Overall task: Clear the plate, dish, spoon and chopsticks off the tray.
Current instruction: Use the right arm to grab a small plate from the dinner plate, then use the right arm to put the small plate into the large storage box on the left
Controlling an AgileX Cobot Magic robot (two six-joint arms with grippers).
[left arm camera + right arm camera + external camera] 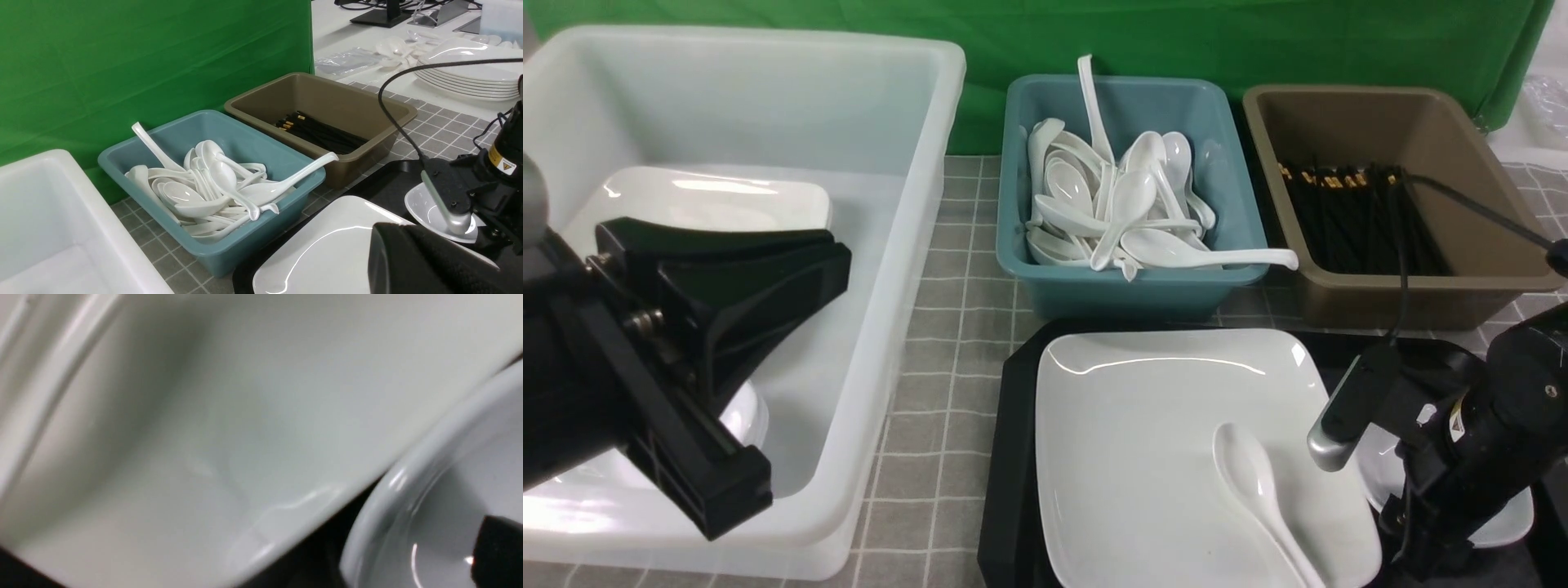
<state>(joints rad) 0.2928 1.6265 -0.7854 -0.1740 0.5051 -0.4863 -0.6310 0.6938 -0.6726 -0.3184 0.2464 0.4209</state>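
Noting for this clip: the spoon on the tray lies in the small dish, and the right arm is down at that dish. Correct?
Not quite: the front view shows the spoon lying on the plate, not in the dish. The right arm is indeed down at the dish.

Plate (1143, 441), spoon (1250, 474): glossy white. Tray (1009, 457): black. Tubs: one teal (1127, 290), one brown (1405, 306). Backdrop (1217, 37) green; tablecloth (939, 343) grey, white grid lines.
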